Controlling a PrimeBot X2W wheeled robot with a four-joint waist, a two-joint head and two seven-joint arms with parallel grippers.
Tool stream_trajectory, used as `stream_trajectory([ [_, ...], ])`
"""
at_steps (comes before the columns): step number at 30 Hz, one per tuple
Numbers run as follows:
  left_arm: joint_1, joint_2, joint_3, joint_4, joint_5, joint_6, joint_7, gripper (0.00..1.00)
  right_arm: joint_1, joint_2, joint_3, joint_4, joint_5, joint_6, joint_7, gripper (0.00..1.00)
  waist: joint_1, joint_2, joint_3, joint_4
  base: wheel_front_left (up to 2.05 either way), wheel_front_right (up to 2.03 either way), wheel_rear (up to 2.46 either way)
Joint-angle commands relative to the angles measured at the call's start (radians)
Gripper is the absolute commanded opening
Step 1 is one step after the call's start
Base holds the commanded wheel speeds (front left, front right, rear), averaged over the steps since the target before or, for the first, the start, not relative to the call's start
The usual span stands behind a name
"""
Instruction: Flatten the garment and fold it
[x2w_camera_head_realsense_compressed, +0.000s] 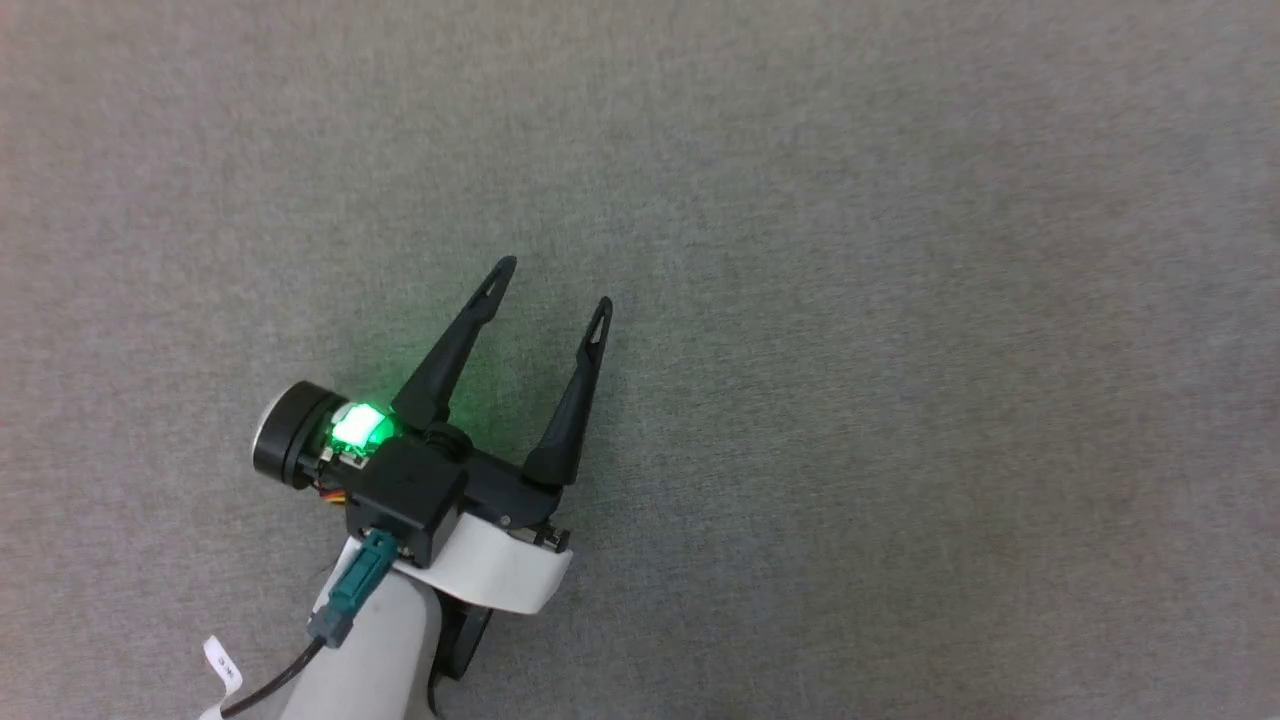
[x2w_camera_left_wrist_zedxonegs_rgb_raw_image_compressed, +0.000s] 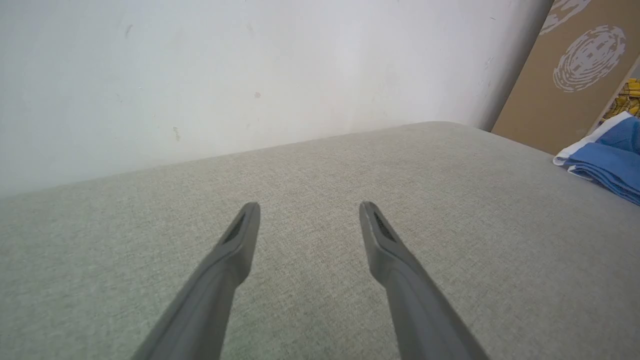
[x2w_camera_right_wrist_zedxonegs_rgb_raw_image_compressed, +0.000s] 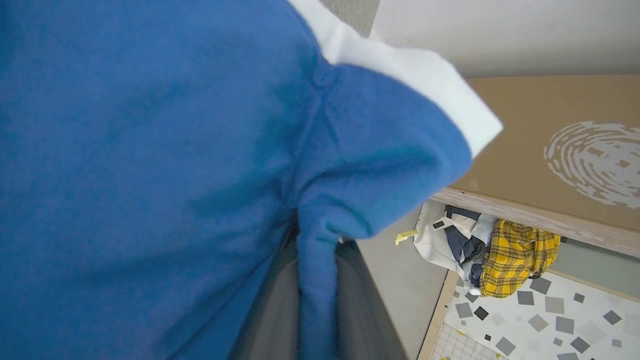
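The left pincer (x2w_camera_head_realsense_compressed: 554, 287) is reaching up and slightly rightward from the lower left of the head view. Its two long dark fingers (x2w_camera_head_realsense_compressed: 455, 350) are standing wide apart and gripping nothing. A green light (x2w_camera_head_realsense_compressed: 360, 425) is glowing at its wrist, and the pale forearm (x2w_camera_head_realsense_compressed: 385, 650) is trailing below. The right pincer (x2w_camera_right_wrist_zedxonegs_rgb_raw_image_compressed: 317, 305) is pinching a fold of the garment (x2w_camera_right_wrist_zedxonegs_rgb_raw_image_compressed: 150, 150) between its nearly closed fingers.

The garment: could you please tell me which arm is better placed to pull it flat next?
Right, probably. The right gripper is shut on a fold of the blue garment, while the left gripper stands open over the grey surface, apart from the cloth.
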Motion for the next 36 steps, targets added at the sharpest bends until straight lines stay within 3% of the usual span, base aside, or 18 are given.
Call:
stream_trajectory([
  [1, -0.013, 0.005, -0.002, -0.007, 0.007, 0.000, -0.005, 1.00, 0.003, 0.008, -0.024, 0.022, -0.023, -0.002, -0.021, 0.00, -0.0002, 0.0000, 0.059, 0.010, 0.00, 0.00, 0.00],
  [11, -0.022, 0.015, -0.011, -0.007, 0.006, 0.008, -0.005, 1.00, -0.032, 0.088, -0.185, 0.166, -0.199, -0.002, -0.126, 0.00, -0.0002, 0.0000, 0.080, 0.027, 0.00, 0.00, 0.00],
  [12, -0.022, 0.014, -0.011, -0.004, 0.004, 0.010, -0.005, 1.00, -0.033, 0.092, -0.195, 0.176, -0.213, -0.002, -0.135, 0.41, -0.0002, 0.0000, 0.074, 0.029, 0.00, 0.00, 0.00],
  [13, -0.022, 0.012, -0.012, 0.000, 0.002, 0.011, -0.005, 1.00, -0.037, 0.096, -0.208, 0.183, -0.224, -0.002, -0.144, 1.00, -0.0002, 0.0000, 0.065, 0.030, 0.00, 0.00, 0.00],
  [25, 0.035, -0.025, -0.002, 0.058, -0.036, 0.035, -0.005, 1.00, -0.063, 0.140, -0.288, 0.166, -0.263, -0.002, -0.197, 1.00, -0.0002, 0.0000, -0.160, 0.053, 0.00, 0.00, 0.00],
  [32, 0.121, -0.043, 0.076, 0.118, -0.068, 0.089, -0.005, 1.00, -0.055, 0.265, -0.312, 0.091, -0.213, -0.002, -0.263, 1.00, -0.0002, 0.0000, -0.320, 0.086, 0.00, 0.00, 0.00],
  [36, 0.159, -0.045, 0.117, 0.130, -0.075, 0.098, -0.005, 1.00, -0.026, 0.353, -0.351, 0.043, -0.169, -0.002, -0.306, 1.00, -0.0002, 0.0000, -0.389, 0.109, 0.00, 0.00, 0.00],
])
